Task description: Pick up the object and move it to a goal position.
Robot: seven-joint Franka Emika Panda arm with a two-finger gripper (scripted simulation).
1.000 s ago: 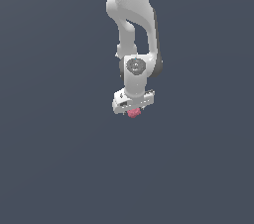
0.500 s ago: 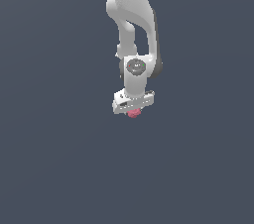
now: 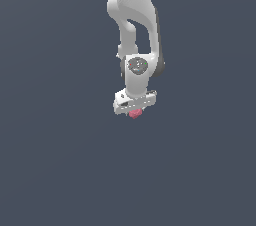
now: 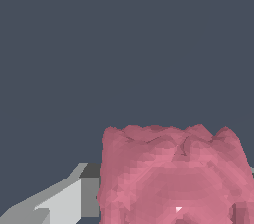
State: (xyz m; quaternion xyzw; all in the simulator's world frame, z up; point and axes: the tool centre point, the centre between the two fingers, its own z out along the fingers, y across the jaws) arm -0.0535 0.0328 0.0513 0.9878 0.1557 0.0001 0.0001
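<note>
The object [image 3: 135, 114] is a small pinkish-red bumpy blob, peeking out beneath the white gripper [image 3: 134, 110] at the end of the arm near the middle of the exterior view. In the wrist view the object [image 4: 173, 176] fills much of the frame, close to the camera, with one grey finger [image 4: 59, 203] pressed against its side. The other finger is hidden behind the blob. The gripper is shut on the object, and only a plain dark grey surface shows around it.
The white arm [image 3: 132, 25] comes down from the upper edge of the exterior view. Everything else in both views is a uniform dark grey surface.
The gripper with the object has stayed in about the same place in the exterior view. The grip on the blob looks the same.
</note>
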